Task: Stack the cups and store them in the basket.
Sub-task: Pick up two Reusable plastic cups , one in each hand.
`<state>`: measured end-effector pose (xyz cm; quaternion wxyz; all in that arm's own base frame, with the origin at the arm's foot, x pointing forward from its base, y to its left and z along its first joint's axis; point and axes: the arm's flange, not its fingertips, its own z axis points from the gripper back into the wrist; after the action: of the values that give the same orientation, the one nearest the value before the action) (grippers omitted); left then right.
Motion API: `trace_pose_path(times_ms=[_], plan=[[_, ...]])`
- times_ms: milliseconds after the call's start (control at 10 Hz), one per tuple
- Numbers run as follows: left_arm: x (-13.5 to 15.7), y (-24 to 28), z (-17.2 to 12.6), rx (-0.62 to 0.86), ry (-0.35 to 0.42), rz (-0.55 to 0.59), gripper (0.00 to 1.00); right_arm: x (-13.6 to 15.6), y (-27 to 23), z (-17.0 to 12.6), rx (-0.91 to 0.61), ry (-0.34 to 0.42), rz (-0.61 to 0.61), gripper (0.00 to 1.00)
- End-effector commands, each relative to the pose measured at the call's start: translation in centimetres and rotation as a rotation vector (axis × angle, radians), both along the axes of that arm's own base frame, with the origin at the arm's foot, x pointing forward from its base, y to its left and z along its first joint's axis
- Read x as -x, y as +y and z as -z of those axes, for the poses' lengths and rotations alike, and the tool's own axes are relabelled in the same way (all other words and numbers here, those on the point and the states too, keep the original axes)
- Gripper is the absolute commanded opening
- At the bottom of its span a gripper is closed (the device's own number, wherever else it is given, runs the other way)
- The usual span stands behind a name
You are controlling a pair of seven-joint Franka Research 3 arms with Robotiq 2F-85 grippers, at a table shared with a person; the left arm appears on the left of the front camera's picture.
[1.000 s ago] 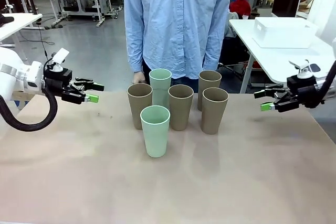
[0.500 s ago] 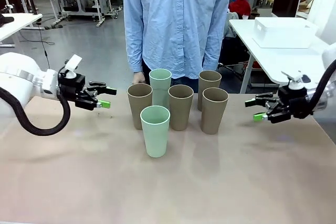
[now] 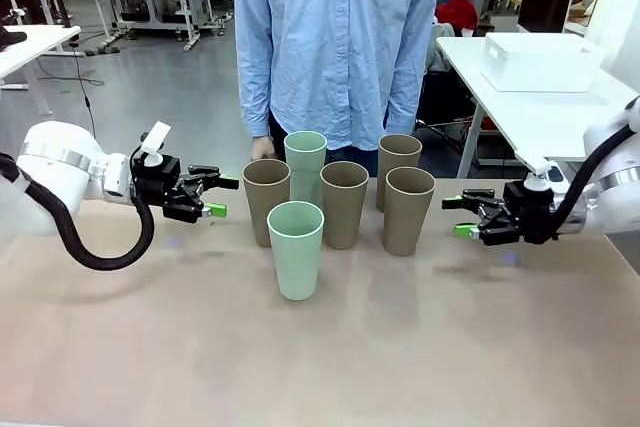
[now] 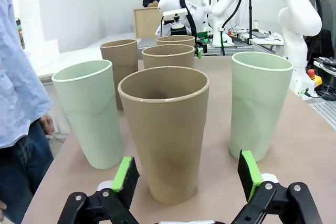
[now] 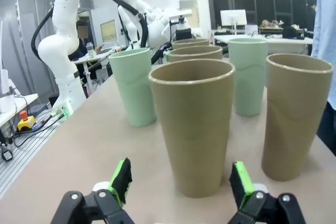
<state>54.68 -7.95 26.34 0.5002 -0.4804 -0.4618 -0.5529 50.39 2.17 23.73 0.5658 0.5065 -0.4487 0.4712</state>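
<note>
While six tall tapered matte cups [image 3: 344,204] stand upright in a cluster on the tan tabletop [image 3: 150,347], in front of a person in a pale blue shirt [image 3: 335,37], an arm hovers at each flank. Four cups are tan-brown and two pale mint green, none nested. One mint cup [image 3: 296,249] stands nearest the robot and the other mint cup [image 3: 305,159] at the back. The left arm's fingers [image 3: 214,211] are spread wide and empty, just beside the leftmost tan cup [image 3: 266,202], which lines up between them in the left wrist view. The right arm's fingers [image 3: 463,231] are likewise spread and empty, near the rightmost front tan cup [image 3: 409,210]. A white rectangular plastic basket [image 3: 540,62] sits on a separate white table [image 3: 510,112] at the far right.
</note>
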Motion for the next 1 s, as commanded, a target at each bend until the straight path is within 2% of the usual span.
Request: trace_pose_path(times_ms=[0,400,900], plan=[[-0.9,-0.7,0.5,0.053,-0.022,-0.008,1.0,-0.8,1.1,0.1,-0.038,-0.036,0.011,1.0],[-1.3,-1.6,1.3,0.092,-0.045,0.005,1.0,-1.3,3.1,0.8,-0.056,-0.066,0.027,1.0],[-2.1,-2.9,1.6,0.105,-0.062,-0.02,1.0,-2.1,5.0,1.6,-0.068,-0.062,0.033,1.0]])
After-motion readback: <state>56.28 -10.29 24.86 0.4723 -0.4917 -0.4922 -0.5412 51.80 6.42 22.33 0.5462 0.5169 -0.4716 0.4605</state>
